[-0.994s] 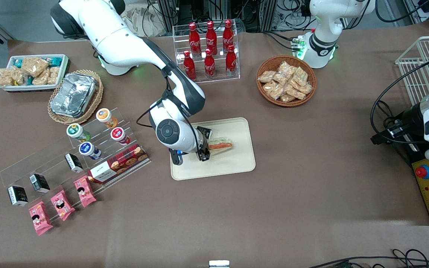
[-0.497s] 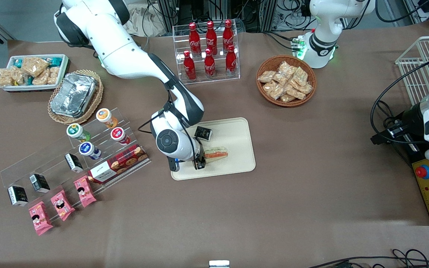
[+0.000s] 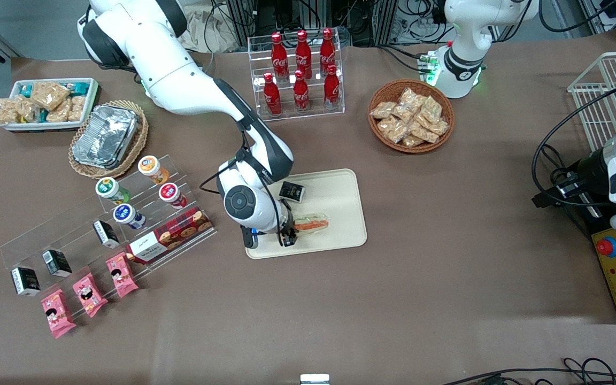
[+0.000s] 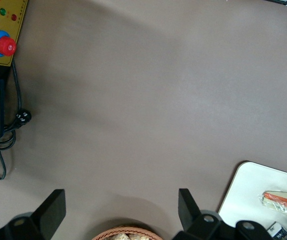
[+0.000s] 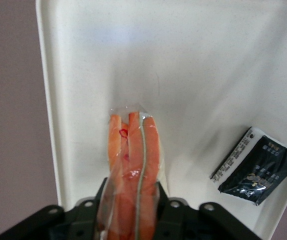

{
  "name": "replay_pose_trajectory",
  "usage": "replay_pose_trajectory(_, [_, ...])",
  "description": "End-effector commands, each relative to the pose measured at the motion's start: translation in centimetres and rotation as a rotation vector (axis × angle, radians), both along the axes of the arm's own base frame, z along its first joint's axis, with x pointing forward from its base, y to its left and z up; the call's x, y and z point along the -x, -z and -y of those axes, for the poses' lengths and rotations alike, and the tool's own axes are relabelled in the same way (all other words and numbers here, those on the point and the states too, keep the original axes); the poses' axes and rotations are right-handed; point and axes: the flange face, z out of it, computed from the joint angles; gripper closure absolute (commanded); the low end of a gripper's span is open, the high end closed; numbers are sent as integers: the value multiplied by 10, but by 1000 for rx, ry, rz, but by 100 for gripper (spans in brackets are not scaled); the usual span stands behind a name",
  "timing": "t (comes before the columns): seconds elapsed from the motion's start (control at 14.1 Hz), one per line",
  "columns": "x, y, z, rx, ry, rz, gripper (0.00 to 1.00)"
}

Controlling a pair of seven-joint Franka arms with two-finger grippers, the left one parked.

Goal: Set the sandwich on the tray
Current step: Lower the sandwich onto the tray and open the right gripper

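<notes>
The sandwich (image 3: 313, 223), a clear-wrapped wedge with orange filling, is over the cream tray (image 3: 340, 198), in the part nearer the front camera. My right gripper (image 3: 289, 235) is opening around its end toward the working arm. In the right wrist view the sandwich (image 5: 133, 145) sticks out from the gripper (image 5: 133, 202) over the tray floor (image 5: 183, 60), close to the tray's rim. Whether the wrap rests on the tray I cannot tell. The left wrist view catches the sandwich (image 4: 283, 200) on a corner of the tray (image 4: 248, 190).
A small black packet (image 3: 292, 191) lies on the tray beside the sandwich, farther from the front camera. A clear stepped rack with cups and boxes (image 3: 142, 214) stands toward the working arm's end. A cola bottle rack (image 3: 300, 72) and a snack basket (image 3: 410, 115) are farther back.
The gripper carried the sandwich across the tray toward the front camera and lower. The black packet, half covered before, now shows fully. In the last half second the motion is slight.
</notes>
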Motion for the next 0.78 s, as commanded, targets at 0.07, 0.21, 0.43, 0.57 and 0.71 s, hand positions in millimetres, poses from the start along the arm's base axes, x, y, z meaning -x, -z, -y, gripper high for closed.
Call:
replay_pose_trajectory(0.07, [-6, 8, -2, 3, 9, 21, 4])
replay_pose_trajectory(0.21, [-7, 4, -2, 1, 8, 22, 4])
replay_pose_trajectory(0.43, [-8, -5, -2, -1, 0, 23, 4])
replay_pose_trajectory(0.57, [-8, -22, -3, -6, -4, 23, 4])
replay_pose_trajectory(0.71, [-13, -46, 0, -4, -18, -6, 4])
